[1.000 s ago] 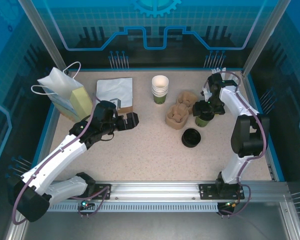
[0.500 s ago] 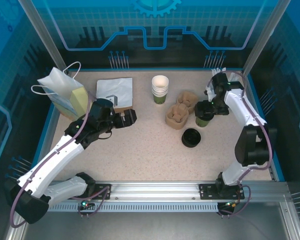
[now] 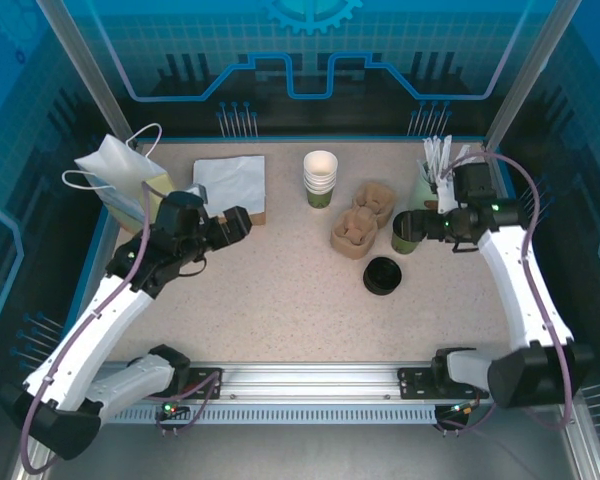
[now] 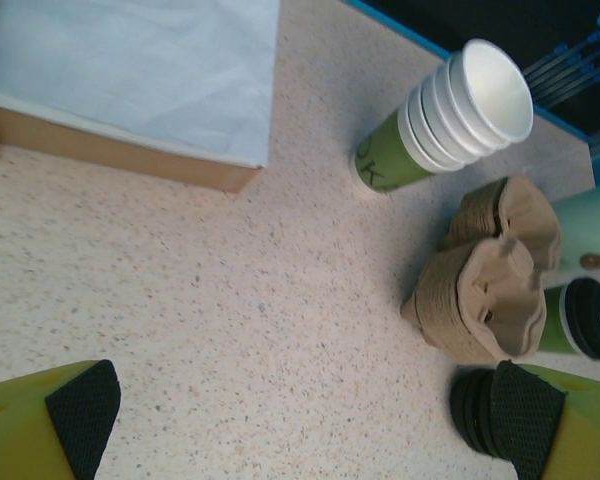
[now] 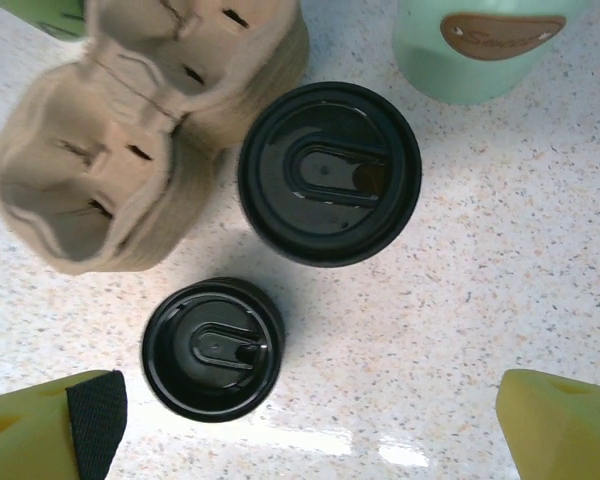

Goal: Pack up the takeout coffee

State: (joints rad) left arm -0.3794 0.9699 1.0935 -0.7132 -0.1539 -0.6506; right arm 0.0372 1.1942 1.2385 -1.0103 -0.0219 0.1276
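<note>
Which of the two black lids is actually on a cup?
The one capping the takeout coffee beside the pulp cup tray; the loose lid stack sits on the table.

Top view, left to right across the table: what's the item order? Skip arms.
Handled white paper bag → flat white paper item → stack of paper cups → pulp cup tray → takeout coffee → cup of straws.

**Lidded coffee upright on the table**

The takeout coffee (image 3: 408, 232) stands upright on the right half of the table (image 3: 300, 310), just beside the brown pulp tray (image 3: 360, 222). Its round black lid (image 5: 328, 172) is on, with green wall showing below.
</note>
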